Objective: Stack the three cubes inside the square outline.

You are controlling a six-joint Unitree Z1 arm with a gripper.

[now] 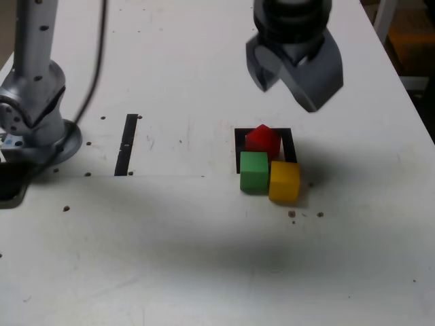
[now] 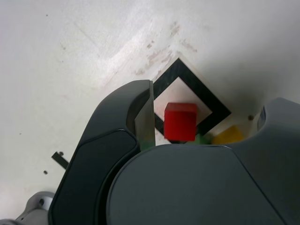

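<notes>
Grey gripper (image 1: 289, 85), jaws apart, hangs above the square outline (image 1: 288, 145); white table (image 1: 170, 238) surrounds it.

The red cube (image 1: 263, 140) lies turned inside the black square outline (image 1: 287, 144), and the green cube (image 1: 254, 172) and the yellow cube (image 1: 284, 182) are side by side at its near edge.

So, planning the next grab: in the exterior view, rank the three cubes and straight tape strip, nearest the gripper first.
1. Red cube, at the square outline
2. Green cube and yellow cube, side by side: too close to call
3. Tape strip, toward the exterior view's left
</notes>
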